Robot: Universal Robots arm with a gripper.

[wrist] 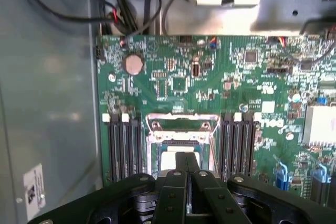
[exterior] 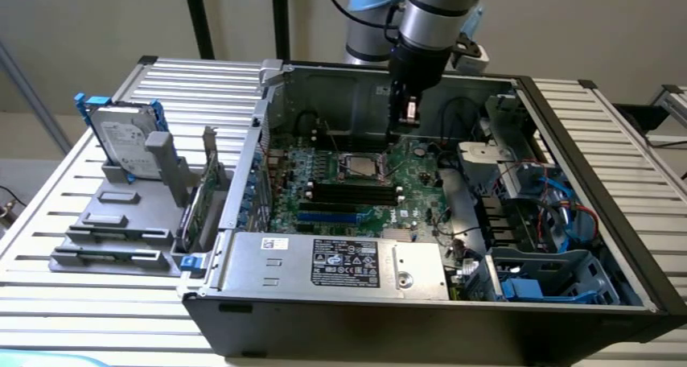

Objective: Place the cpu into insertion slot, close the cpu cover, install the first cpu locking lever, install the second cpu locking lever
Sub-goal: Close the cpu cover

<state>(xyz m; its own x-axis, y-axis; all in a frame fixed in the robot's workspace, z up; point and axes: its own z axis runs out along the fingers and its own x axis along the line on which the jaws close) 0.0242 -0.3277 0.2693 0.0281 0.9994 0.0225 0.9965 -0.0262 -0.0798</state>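
Exterior view: the open computer case (exterior: 429, 327) sits on the bench (exterior: 64, 294), motherboard (wrist: 178, 82) exposed. On it the cpu cover (wrist: 181, 121) stands raised (I judge) over the insertion slot (wrist: 153, 153), where the cpu (wrist: 170, 162) lies. Fingers (wrist: 177, 182), pressed together and empty, hover just above. Cover-closing seems in hand, calling for pressure on the frame, not the chip.

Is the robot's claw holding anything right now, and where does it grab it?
Nothing, it seems. The gripper is shut empty; the cpu lies in the insertion slot.
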